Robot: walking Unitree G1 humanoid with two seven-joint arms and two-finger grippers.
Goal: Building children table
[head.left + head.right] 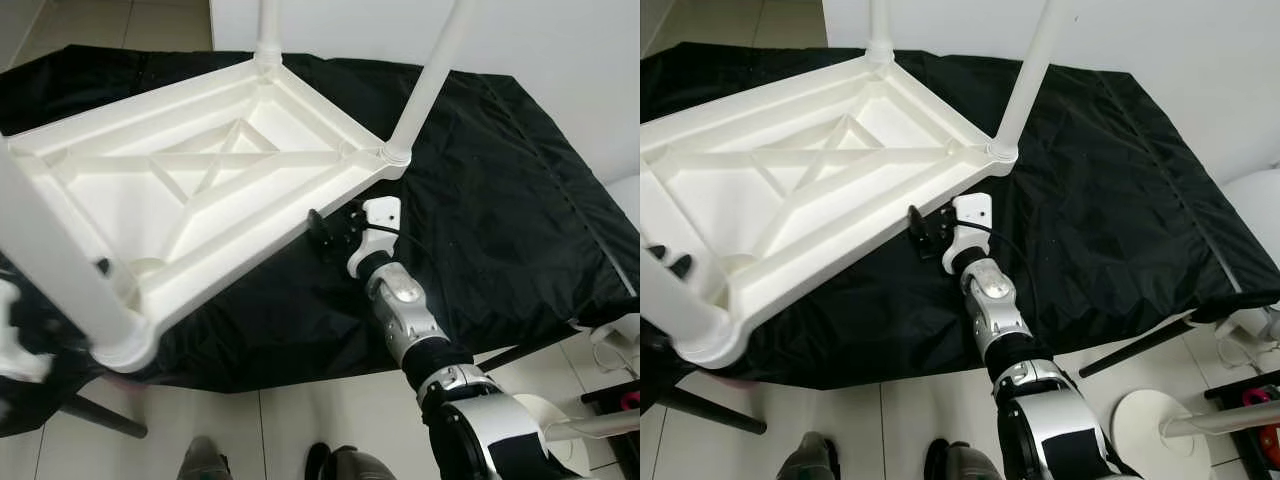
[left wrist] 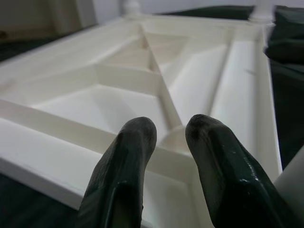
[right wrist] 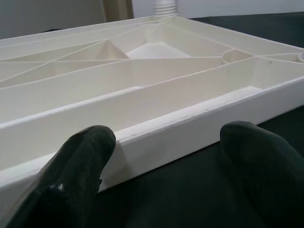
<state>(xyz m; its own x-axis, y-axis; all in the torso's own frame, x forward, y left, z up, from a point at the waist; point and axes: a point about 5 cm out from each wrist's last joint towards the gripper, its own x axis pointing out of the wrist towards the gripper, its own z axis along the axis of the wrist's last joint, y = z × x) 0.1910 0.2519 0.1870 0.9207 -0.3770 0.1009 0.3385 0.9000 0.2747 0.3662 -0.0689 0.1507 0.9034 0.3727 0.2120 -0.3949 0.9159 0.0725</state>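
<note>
Table legs: far-corner leg [image 1: 268, 25] and right-corner leg [image 1: 430, 75] both cut by the top edge, tops not visible. Near leg [image 1: 50, 265] runs out the left edge, blurred from closeness. White upside-down tabletop [image 1: 700, 160] clipped at the left edge in the right eye view. Left gripper [image 1: 668, 258]: just two black tips at the left edge, rest hidden behind the near leg. Black cloth [image 1: 520, 200] hides most of what supports it. White round-base stand [image 1: 1160, 425], lower right, cut off by the edge. Shoes [image 1: 205, 462] at bottom edge, partly cropped.
</note>
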